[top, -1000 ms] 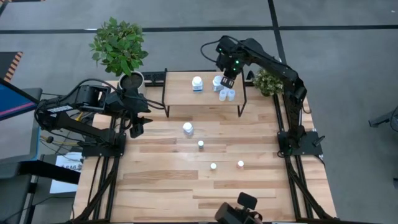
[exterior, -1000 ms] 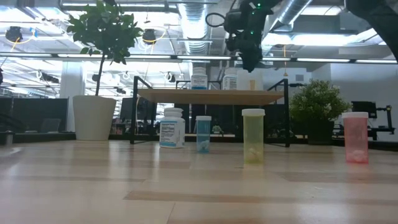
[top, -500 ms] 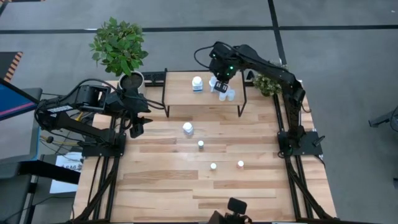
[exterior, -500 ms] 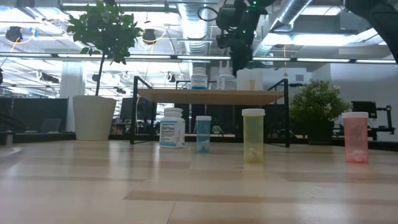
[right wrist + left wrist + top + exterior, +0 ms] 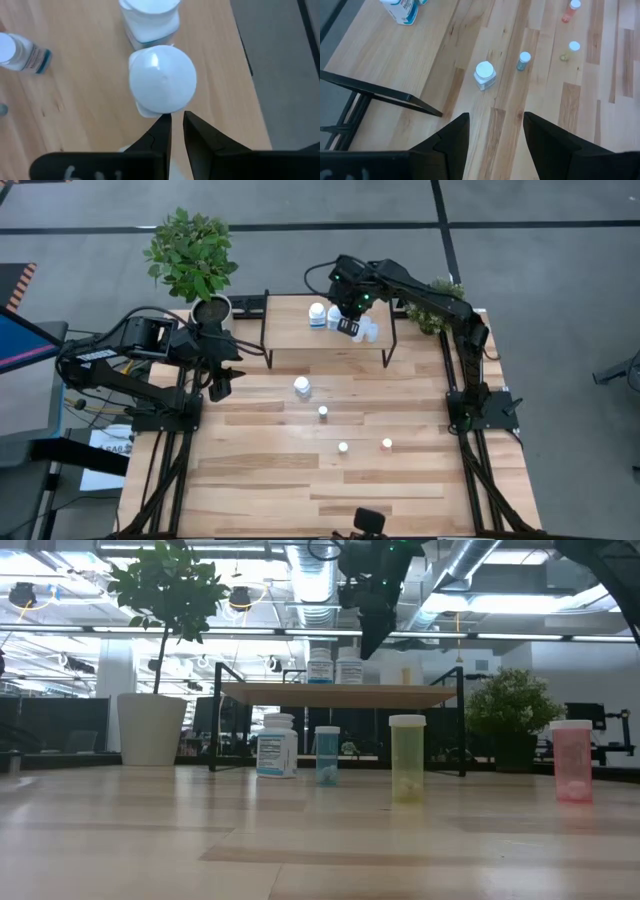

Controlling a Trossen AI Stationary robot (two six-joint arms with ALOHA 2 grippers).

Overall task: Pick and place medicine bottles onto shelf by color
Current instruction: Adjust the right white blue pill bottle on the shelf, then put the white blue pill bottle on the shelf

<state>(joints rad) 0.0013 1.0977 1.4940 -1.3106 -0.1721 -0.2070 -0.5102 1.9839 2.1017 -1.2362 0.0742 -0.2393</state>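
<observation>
Over the low light-wood shelf on black legs, my right gripper hangs with fingers nearly together, holding nothing; just beside it stand two white bottles near the back edge; I fear a sideways move topples them; the left gripper, fingers apart, waits off the shelf's left end.

The high view looks straight down on the whole table; the low view sits at tabletop level, facing the room. Both share the shelf (also caught by each wrist view). The left wrist camera looks from farther off, the right from close above the shelf.
</observation>
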